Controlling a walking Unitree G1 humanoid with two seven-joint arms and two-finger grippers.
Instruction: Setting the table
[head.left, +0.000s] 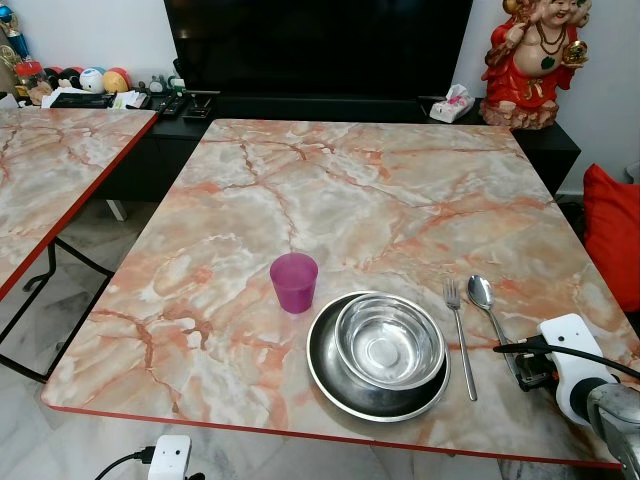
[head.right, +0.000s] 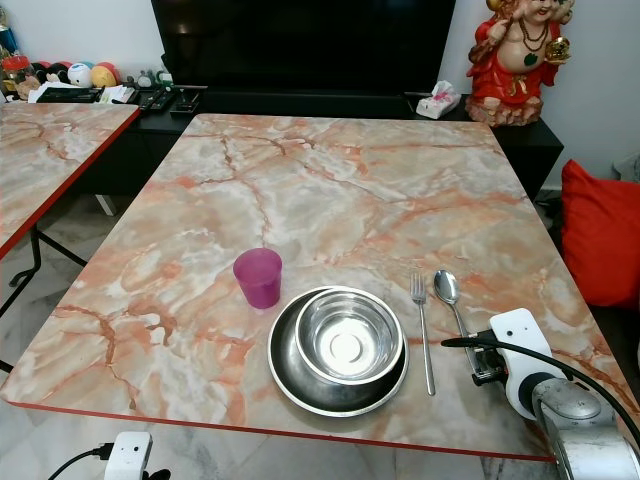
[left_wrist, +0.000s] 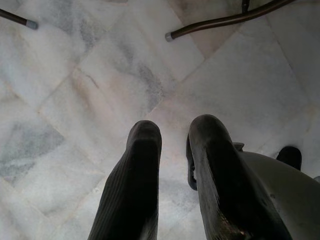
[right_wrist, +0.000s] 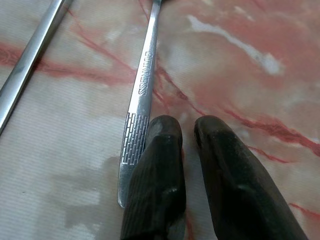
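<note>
I'm looking down on the marble-patterned table (head.left: 380, 190), red-edged, with a second table (head.left: 50, 170) of the same pattern off its left side and a dark TV cabinet (head.left: 300, 110) beyond its far edge. A red figurine (head.left: 530, 60) stands on the cabinet past the far right corner, and a red cushion (head.left: 612, 230) lies off the right edge.

Near the front edge, a little right of centre, sits a steel plate (head.left: 335, 385) with a steel bowl (head.left: 389, 341) resting inside it. Just beside the plate on its left, slightly farther from the front edge, stands a purple cup (head.left: 294, 281), upright. To the right of the plate a fork (head.left: 460, 335) lies with its tines pointing to the far edge, and a spoon (head.left: 488, 308) lies just beside the fork on the side nearer the right edge, bowl end also pointing away.

My right gripper (right_wrist: 187, 132) is down at the table near the front right corner, at the spoon's handle end. In the right wrist view its fingers (right_wrist: 160, 170) are nearly together with only a slim gap, one fingertip lying over the handle's edge, clasping nothing.

My left gripper (left_wrist: 172, 135) hangs below the front edge over the pale marble floor (left_wrist: 100, 75), fingers a little apart and empty.
</note>
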